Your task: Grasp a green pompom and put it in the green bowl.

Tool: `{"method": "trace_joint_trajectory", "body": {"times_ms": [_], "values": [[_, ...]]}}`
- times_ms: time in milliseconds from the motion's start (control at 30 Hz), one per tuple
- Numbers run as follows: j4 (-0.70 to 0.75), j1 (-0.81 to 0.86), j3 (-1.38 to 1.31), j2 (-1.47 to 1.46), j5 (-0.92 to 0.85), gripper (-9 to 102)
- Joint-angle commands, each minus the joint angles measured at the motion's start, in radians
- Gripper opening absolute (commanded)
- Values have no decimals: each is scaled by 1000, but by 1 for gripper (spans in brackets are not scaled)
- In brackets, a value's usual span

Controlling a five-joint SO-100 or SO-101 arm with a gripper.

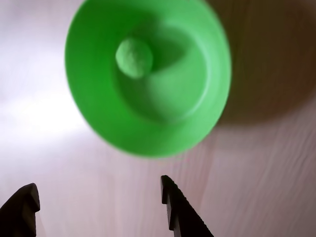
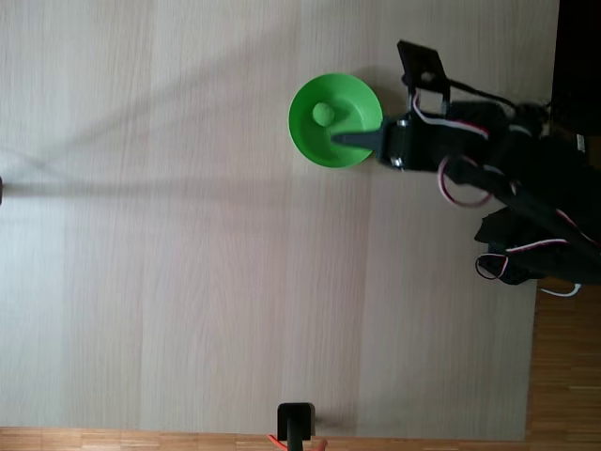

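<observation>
Fuzzy green pompom (image 1: pixel 134 58) lies in your smooth green plastic bowl (image 1: pixel 197 118), at ten o'clock; black gripper (image 1: pixel 98 195) fingers apart, empty, tips visible in the wrist view.

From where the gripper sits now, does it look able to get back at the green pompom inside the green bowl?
Probably yes. The gripper is open and empty above the green bowl, and the green pompom lies uncovered on the bowl's floor. Nothing stands between them.

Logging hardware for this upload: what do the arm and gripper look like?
The arm is black, blocky segments, with loose white and red cables looping along it. The gripper has two black fingers; in the wrist view one shows a stepped, serrated edge. No markings legible.
</observation>
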Motion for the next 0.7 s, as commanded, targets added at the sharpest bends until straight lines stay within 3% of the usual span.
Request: {"method": "trace_joint_trajectory", "body": {"times_ms": [0, 133, 333, 667], "values": [[2, -91, 80, 187, 5, 29], [2, -190, 216, 342, 14, 22], [0, -324, 413, 569, 160, -2], [2, -515, 749, 968, 402, 0]]}}
